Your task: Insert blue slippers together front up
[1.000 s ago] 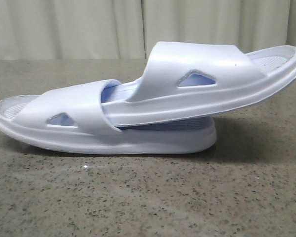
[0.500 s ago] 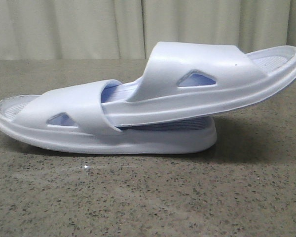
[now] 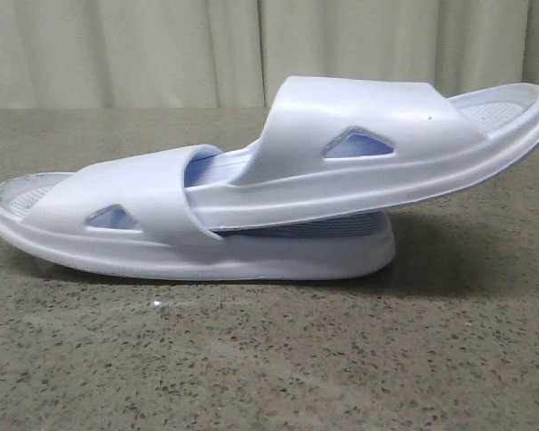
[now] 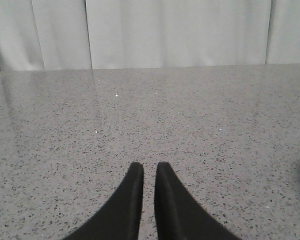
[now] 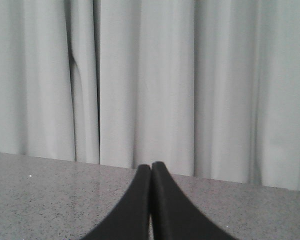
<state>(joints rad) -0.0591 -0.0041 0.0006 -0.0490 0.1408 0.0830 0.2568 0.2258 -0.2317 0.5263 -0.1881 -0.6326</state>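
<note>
In the front view the two blue slippers lie nested on the speckled table. The lower slipper (image 3: 278,259) lies flat with its strap (image 3: 135,193) at the left. The upper slipper (image 3: 359,121) has one end pushed under that strap, and its other end rises to the right. Neither gripper shows in the front view. My left gripper (image 4: 150,167) hovers over bare table, its jaws nearly together with a thin gap and nothing between them. My right gripper (image 5: 151,167) is shut, fingers touching, empty, pointing at the curtain. No slipper shows in the left wrist view, and only a pale sliver of one in the bottom left corner of the right wrist view.
The grey speckled table (image 3: 269,359) stretches in front of the slippers. A pale pleated curtain (image 3: 162,54) hangs behind the table's far edge. It also shows in the left wrist view (image 4: 165,30) and the right wrist view (image 5: 140,75).
</note>
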